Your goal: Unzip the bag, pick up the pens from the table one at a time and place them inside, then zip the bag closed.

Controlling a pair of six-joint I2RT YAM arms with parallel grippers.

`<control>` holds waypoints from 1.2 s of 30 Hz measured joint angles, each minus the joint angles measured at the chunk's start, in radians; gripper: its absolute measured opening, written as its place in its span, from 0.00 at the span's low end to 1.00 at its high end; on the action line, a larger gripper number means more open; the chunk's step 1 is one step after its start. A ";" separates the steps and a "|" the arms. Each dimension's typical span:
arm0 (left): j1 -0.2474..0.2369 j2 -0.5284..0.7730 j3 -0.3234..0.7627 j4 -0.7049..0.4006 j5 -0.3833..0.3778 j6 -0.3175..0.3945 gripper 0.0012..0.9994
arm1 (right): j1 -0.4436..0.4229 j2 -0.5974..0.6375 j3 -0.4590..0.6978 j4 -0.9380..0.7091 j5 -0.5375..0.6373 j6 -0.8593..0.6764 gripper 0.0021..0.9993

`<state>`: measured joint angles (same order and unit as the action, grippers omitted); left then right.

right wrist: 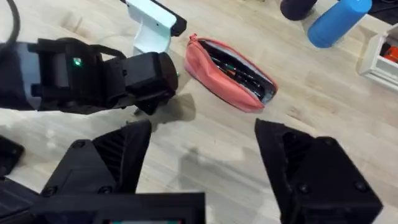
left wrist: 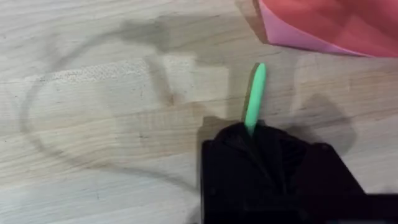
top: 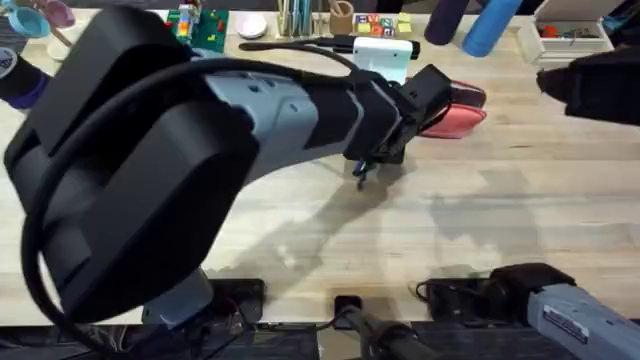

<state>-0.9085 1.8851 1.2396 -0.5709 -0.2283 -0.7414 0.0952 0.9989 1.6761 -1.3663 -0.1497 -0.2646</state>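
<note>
1. Left gripper (left wrist: 252, 134): clenched on the green pen (left wrist: 254, 96), above the table (left wrist: 93, 93).
2. Bag (right wrist: 229, 73): unzipped, lying just beyond the pen tip.
3. Right gripper (right wrist: 202, 158): fingers spread, holding nothing.

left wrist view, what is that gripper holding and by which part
The left gripper is shut on the slim bright green pen, gripping one end; the rest sticks out toward the coral-pink fabric pouch.
</note>
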 joint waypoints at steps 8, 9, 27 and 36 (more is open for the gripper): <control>0.000 0.000 0.000 0.000 0.000 0.000 0.04 | 0.000 0.000 0.000 0.000 0.000 0.000 1.00; 0.000 0.000 0.000 -0.001 0.000 0.000 0.04 | 0.000 0.000 0.000 0.000 0.000 0.000 1.00; 0.161 0.000 0.223 -0.136 -0.034 0.204 0.04 | 0.000 0.000 0.000 0.000 0.000 0.000 1.00; 0.244 0.000 0.296 -0.002 -0.019 0.376 0.04 | 0.000 0.000 0.000 0.000 0.000 0.000 1.00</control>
<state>-0.6640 1.8851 1.5351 -0.5733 -0.2470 -0.3652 0.0956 0.9989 1.6760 -1.3659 -0.1497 -0.2646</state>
